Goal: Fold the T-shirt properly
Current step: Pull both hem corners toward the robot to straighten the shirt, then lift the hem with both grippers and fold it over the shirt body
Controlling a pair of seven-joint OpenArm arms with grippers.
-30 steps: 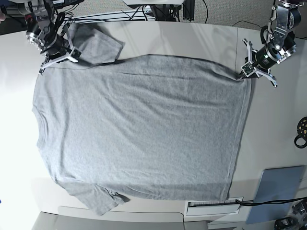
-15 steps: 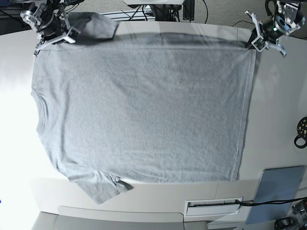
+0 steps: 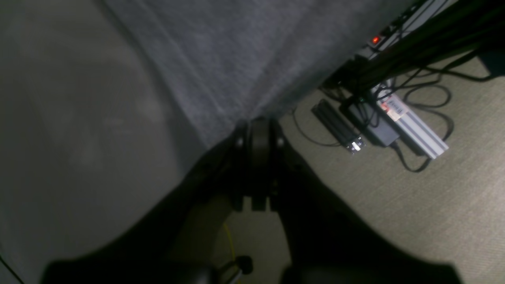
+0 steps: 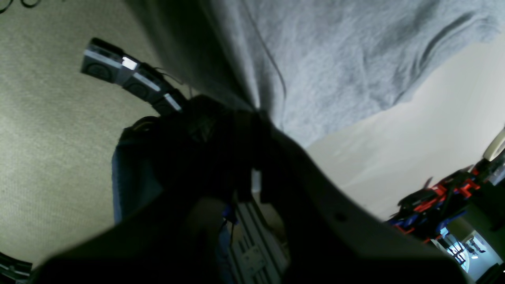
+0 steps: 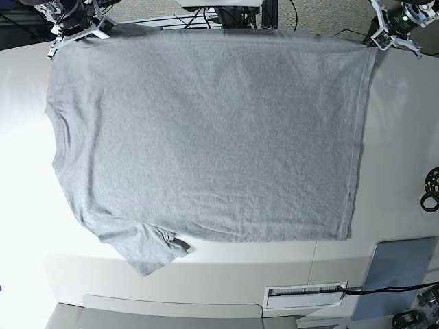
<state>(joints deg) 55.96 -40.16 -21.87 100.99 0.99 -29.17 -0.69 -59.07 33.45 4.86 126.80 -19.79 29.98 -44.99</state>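
Observation:
The grey T-shirt [image 5: 206, 137] lies with only its near part on the table, plain side up, collar [image 5: 51, 133] at the left and hem at the right. One sleeve [image 5: 140, 250] sticks out at the near left. Its far edge is held up off the table. My left gripper [image 5: 381, 35] is shut on the far hem corner; in the left wrist view its fingertips [image 3: 255, 125] pinch the T-shirt [image 3: 221, 51]. My right gripper [image 5: 70, 33] is shut on the far shoulder, where its wrist view shows it [image 4: 254, 114] pinching the T-shirt [image 4: 335, 59]. The far sleeve is hidden.
The white table [image 5: 401, 137] shows bare to the right of the hem. A black ring [image 5: 431, 188] lies at the right edge, a blue-grey pad [image 5: 396, 274] at the near right, a white slotted strip [image 5: 305, 296] near the front. Cables and a power strip [image 3: 394, 114] lie on the floor beyond.
Both grippers have drawn the shirt's far edge up and toward the far side of the table. The whole shirt slid that way and pulled taut, and the far sleeve went out of sight.

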